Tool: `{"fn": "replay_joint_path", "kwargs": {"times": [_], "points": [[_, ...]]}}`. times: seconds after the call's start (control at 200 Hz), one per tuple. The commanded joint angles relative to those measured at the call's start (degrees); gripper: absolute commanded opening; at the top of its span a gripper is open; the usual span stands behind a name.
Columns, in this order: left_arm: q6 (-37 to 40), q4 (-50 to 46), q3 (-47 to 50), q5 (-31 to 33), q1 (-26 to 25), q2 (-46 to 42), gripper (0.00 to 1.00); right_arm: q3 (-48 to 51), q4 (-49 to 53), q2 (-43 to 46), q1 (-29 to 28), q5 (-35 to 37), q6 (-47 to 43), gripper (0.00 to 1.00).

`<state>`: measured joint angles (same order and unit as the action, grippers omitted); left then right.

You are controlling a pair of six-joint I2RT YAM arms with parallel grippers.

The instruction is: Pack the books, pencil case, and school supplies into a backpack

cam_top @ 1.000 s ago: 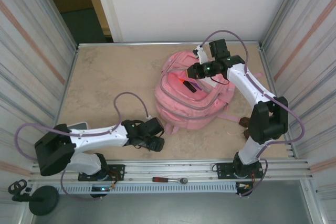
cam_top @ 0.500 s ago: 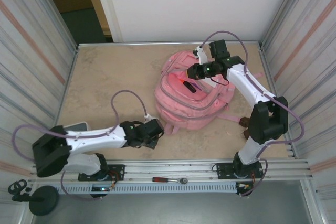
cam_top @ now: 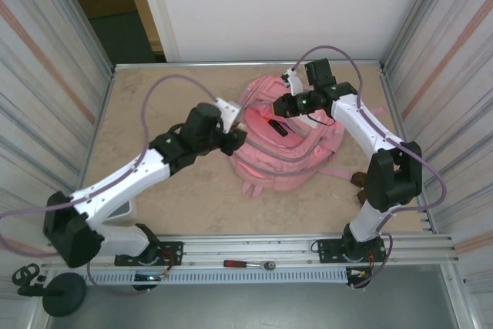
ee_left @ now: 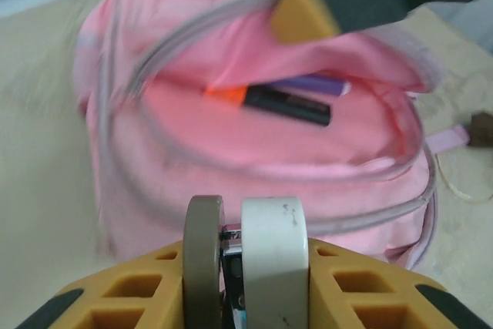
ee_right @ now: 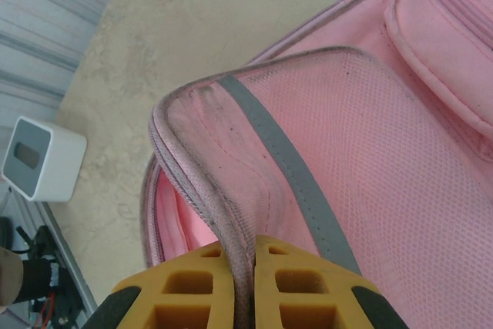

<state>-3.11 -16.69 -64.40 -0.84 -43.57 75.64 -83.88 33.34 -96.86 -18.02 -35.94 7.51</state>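
Backpack (cam_top: pixel 285 156) mouth is held agape by the right gripper (ee_right: pixel 243 256), clenched on its rim. Left gripper (ee_left: pixel 232 217), just left of the backpack facing the opening, pinches a small item (ee_left: pixel 231 240), unidentifiable, apparently for loading. Highlighter (ee_left: pixel 285 104) and pen (ee_left: pixel 312 85) lie inside it.

Pink backpack (cam_top: pixel 285 152) with grey piping; orange-and-black highlighter (ee_left: pixel 285 104); purple pen (ee_left: pixel 310 84); grey-and-white piece (ee_left: pixel 266 246).

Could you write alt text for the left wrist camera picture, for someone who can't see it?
An open pink backpack lies ahead with an orange-and-black highlighter and a purple pen inside. At the bottom, the left gripper pinches a small grey-and-white item; at the top, the right gripper lifts the backpack's edge.
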Motion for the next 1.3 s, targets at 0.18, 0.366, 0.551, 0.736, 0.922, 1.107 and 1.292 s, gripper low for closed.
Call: {"fn": "replay_joint_path", "kwargs": {"times": [0.18, 0.366, 0.551, 0.736, 0.922, 1.107, 1.292], "points": [[46.51, 0.70, -10.93, -2.19, -0.57, 11.79, 0.36, -9.75, 5.64, -3.06, 1.34, -4.52, -0.19, 0.02], [60.38, 0.97, -15.36, 0.92, -2.81, 18.09, 0.36, -11.21, 6.21, -4.95, 1.51, -5.67, 0.14, 0.02], [66.31, 2.07, -18.51, 7.25, -4.20, 24.16, 0.46, -11.84, 6.97, -5.62, 1.42, -5.91, 0.32, 0.02], [61.93, 5.01, -15.13, 7.73, -4.11, 20.87, 0.66, -11.64, 7.41, -5.58, 1.41, -5.63, 0.10, 0.02], [50.37, 7.12, -8.21, 1.41, -3.24, 12.23, 0.70, -10.85, 7.83, -5.41, 1.41, -4.51, -0.37, 0.02], [28.06, 10.85, 1.84, -3.18, 0.58, 1.78, 0.73, -4.63, 6.62, -1.72, -0.23, -0.84, -0.56, 0.06], [2.76, 7.50, 4.60, -3.13, 8.73, -0.56, 0.76, 6.85, 2.13, 4.78, -3.65, -0.17, 1.45, 0.30]]}}
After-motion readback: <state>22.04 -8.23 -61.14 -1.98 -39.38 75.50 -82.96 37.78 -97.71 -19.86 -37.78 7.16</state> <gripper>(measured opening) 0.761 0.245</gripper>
